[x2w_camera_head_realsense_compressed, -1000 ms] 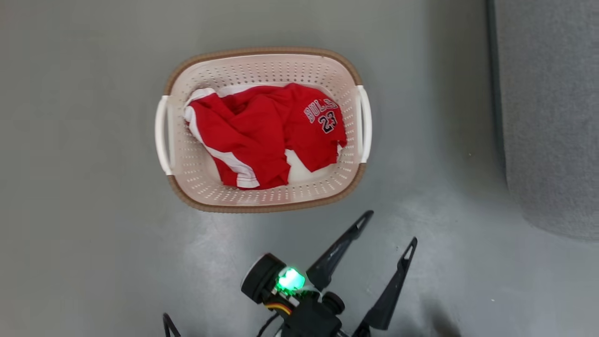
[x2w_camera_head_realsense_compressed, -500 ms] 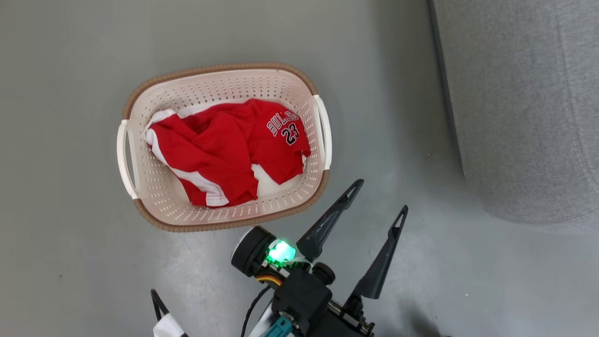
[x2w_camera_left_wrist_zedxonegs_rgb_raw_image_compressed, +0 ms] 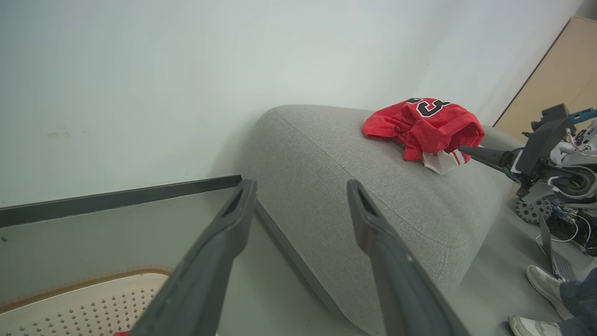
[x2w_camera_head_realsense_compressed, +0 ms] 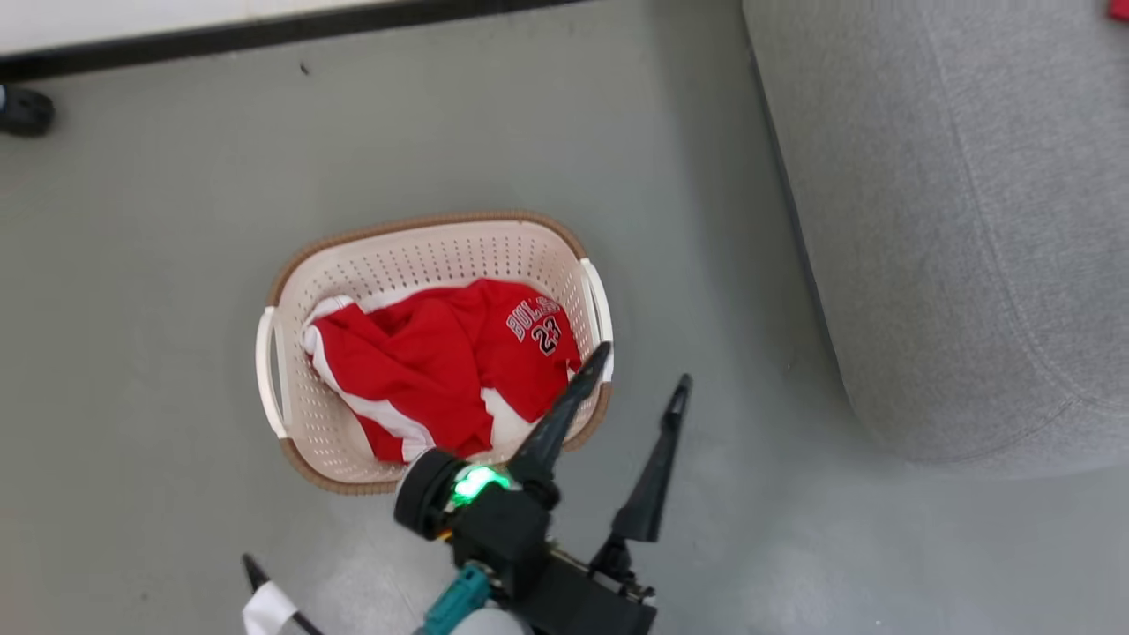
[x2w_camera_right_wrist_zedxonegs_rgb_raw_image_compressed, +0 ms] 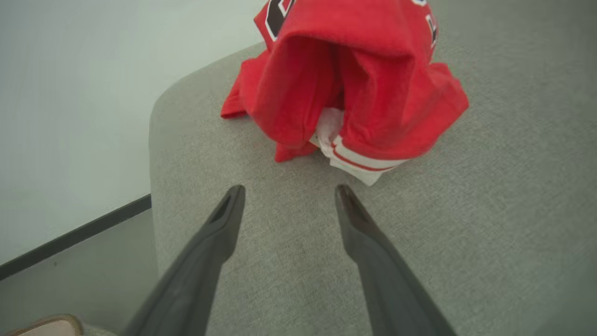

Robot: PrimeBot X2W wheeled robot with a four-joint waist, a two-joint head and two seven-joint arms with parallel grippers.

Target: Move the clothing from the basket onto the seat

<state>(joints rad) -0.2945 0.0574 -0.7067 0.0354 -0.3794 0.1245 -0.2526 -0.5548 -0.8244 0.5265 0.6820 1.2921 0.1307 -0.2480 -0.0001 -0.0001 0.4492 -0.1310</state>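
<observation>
A: What's changed?

B: The clothing (x2w_camera_head_realsense_compressed: 423,370) lies as before, crumpled red with "BULLS 23" uppermost, in the basket (x2w_camera_head_realsense_compressed: 441,251) on the floor (x2w_camera_head_realsense_compressed: 176,220). The head camera has swung, so a dark baseboard (x2w_camera_head_realsense_compressed: 265,37) now shows at the top. The left gripper (x2w_camera_head_realsense_compressed: 643,365) has closed in on the basket. One fingertip now overlaps the right rim by the handle (x2w_camera_head_realsense_compressed: 596,300), where both stood clear. Its fingers are spread wide, holding nothing.

A: How should the reach go?

B: In my judgement, it should carry further left over the rim, tip down, and stay wide until the fingers straddle the raised fold mid-cloth rather than the flat striped edge. It should pinch several layers, keep off the perforated wall and handle, then lift straight up until the hem clears the rim, or the light basket may drag along. Then across to the seat (x2w_camera_head_realsense_compressed: 953,220) on the right.

A: The other arm?

B: The right gripper (x2w_camera_right_wrist_zedxonegs_rgb_raw_image_compressed: 289,189) hangs over the seat, fingers apart and empty, pointing at a second red garment (x2w_camera_right_wrist_zedxonegs_rgb_raw_image_compressed: 345,84) lying there.

A: What's hidden?

B: Whatever lies beneath the clothing, and most of the basket's floor. The head view cuts that second garment to a red sliver in its top corner. The dark tip (x2w_camera_head_realsense_compressed: 253,564) with a white patch at lower left is perhaps a clip or cable; too little shows.
</observation>
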